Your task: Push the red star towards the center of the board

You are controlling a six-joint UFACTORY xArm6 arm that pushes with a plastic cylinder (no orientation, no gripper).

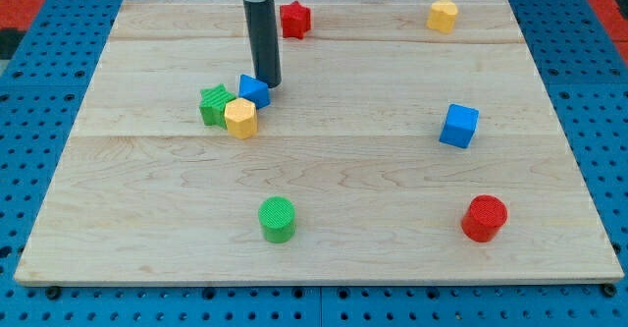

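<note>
Camera view shows a pale wooden board (pixel 324 185), planked, lying on a blue perforated table (pixel 39 150). The red star (pixel 294 19) sits near the board's top edge, left of middle, well short of the center. The dark rod stands below it, its tip (pixel 267 83) just beside the small blue block (pixel 254 90), which huddles against a green star (pixel 215 104) and a yellow hexagonal block (pixel 240 118). The arm has no jaws, only this plain rod. To send the red star centerward, I judge the tip must first get above it. Elsewhere: a yellow block (pixel 443 16) at top right, a blue cube (pixel 459 126), a ribbed green cylinder (pixel 277 219) and a red cylinder (pixel 485 218), all matte plastic.
</note>
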